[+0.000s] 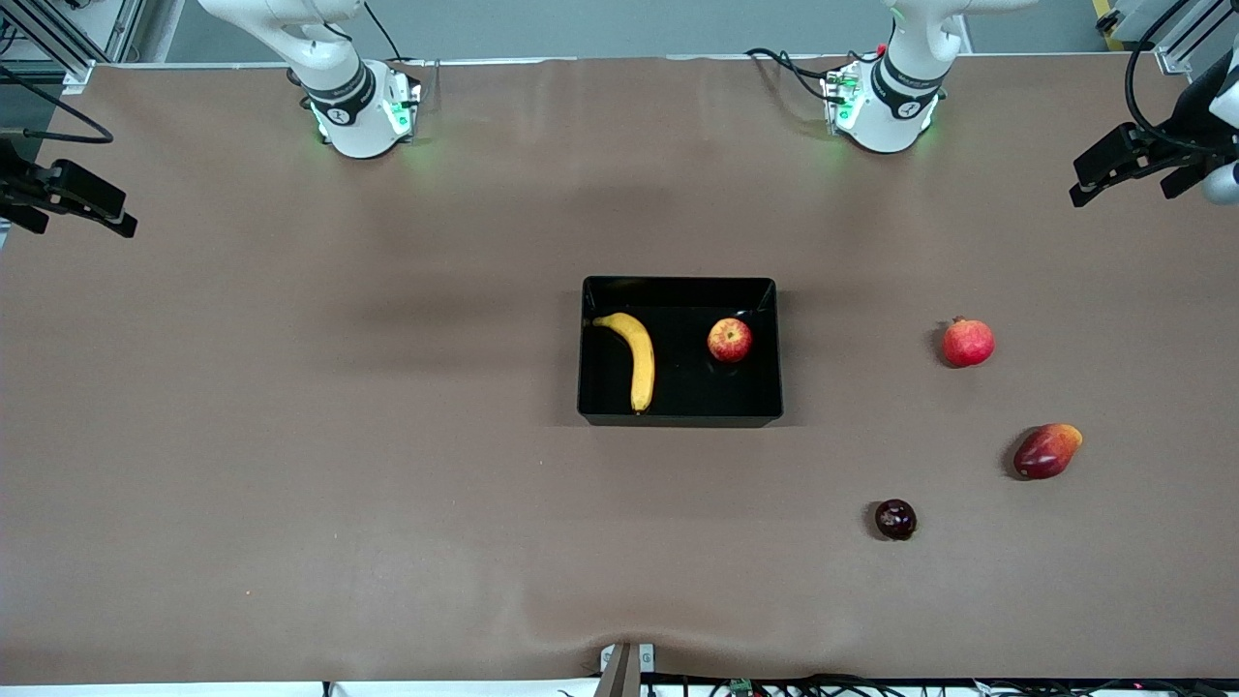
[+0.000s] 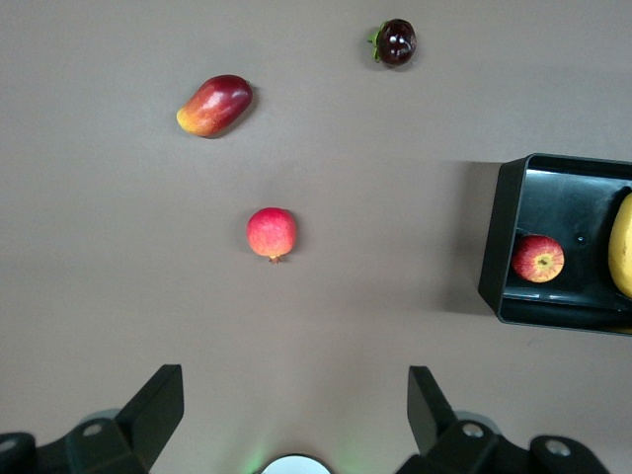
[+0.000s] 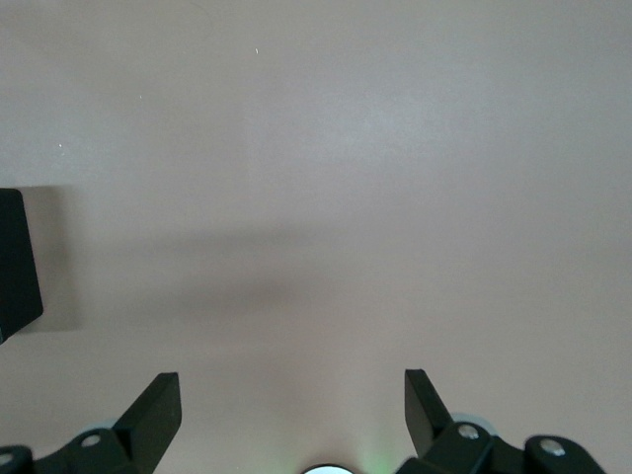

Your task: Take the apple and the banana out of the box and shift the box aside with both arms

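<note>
The shallow glossy black plastic tray (image 1: 679, 414) mid-table holds the long curved yellow banana (image 1: 634, 358) and small round red-and-yellow apple (image 1: 730, 340). Both the left gripper (image 2: 294, 410) and right gripper (image 3: 292, 410) wait empty with fingers spread, raised at the table's ends, well apart from the tray.

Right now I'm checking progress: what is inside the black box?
The black box holds the banana and the apple, lying apart. Its floor under them is bare. Nothing else shows inside.

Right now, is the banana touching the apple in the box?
Apart. The front view shows the banana and the apple lying in the box with bare black floor between them.
</note>
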